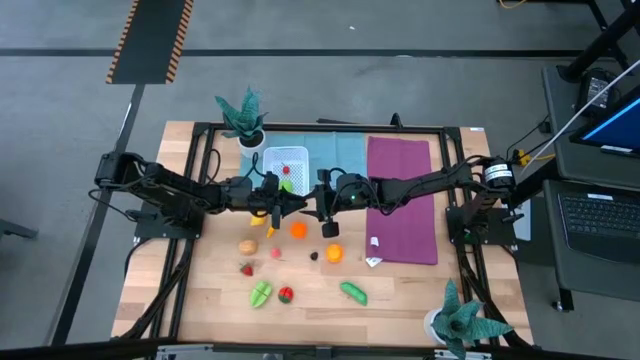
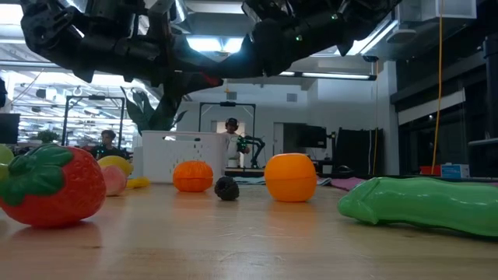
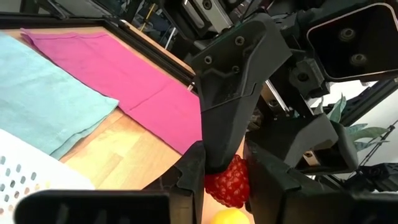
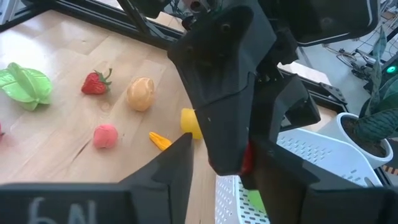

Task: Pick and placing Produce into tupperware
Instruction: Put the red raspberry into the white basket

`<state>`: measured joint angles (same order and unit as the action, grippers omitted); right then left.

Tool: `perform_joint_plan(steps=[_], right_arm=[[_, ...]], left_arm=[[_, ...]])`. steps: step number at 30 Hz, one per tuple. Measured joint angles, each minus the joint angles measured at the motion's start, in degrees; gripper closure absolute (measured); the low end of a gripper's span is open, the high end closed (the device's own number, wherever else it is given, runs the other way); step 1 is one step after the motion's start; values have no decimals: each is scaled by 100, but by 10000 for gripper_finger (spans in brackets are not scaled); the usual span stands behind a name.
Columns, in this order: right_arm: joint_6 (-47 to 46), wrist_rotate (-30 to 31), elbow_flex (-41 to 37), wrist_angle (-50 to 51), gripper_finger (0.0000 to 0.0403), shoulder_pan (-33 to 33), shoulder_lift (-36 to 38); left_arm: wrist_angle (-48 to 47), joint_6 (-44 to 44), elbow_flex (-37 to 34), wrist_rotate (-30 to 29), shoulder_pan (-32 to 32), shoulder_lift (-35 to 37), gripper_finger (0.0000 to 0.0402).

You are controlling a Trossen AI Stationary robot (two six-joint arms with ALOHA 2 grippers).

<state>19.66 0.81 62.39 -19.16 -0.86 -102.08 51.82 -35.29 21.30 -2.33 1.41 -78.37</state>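
A: Down at the front edge of the pale wooden bench (image 1: 200,300): a green pod-shaped vegetable (image 1: 353,292), a red tomato-like piece (image 1: 286,294) and a light green leafy piece (image 1: 260,294).

B: Mid-bench, two round orange fruits (image 1: 334,253), and the left gripper (image 3: 225,180) pinching a bumpy red raspberry (image 3: 227,182). The right gripper (image 1: 328,212) meets it there, fingers slightly parted.

A: Past them, the white perforated square container (image 1: 285,162) near the back edge on a pale teal cloth (image 1: 335,152), beside a magenta cloth (image 1: 401,200).

B: Beyond, a ceiling-lit hall; a person (image 2: 231,140) stands there.
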Motion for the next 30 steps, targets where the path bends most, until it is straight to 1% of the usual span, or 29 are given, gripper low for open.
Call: perform_joint_plan(steps=[6, 8, 9, 10, 12, 14, 20, 23, 27, 30], right_arm=[[-1, 174, 0, -29, 182, 2, 0], [31, 196, 0, -103, 167, 2, 0], [35, 313, 5, -126, 161, 2, 0], [26, 249, 11, -106, 155, -17, 0], [35, 446, 11, -88, 147, -15, 0], [35, 544, 9, -86, 141, -10, 0], [39, 556, 11, -49, 136, -17, 0], [49, 617, 11, 96, 136, -23, 0], [-125, 750, 9, 459, 136, -53, -1], [-451, 677, 7, 600, 136, -61, 29]], left_arm=[[22, 4, 0, 33, 47, 4, 322], [22, 2, 3, 168, 92, 4, 322], [22, 1, 4, 350, 104, 4, 322], [31, 8, 9, 381, 111, 5, 323], [28, 9, 9, 457, 156, 4, 323], [35, 9, 9, 450, 160, 4, 323], [22, 121, 9, 478, 169, 8, 323], [0, 146, 9, 619, 276, 72, 323], [-15, 245, 9, 1119, 423, 220, 323], [-61, 359, 9, 1161, 528, 347, 323]])
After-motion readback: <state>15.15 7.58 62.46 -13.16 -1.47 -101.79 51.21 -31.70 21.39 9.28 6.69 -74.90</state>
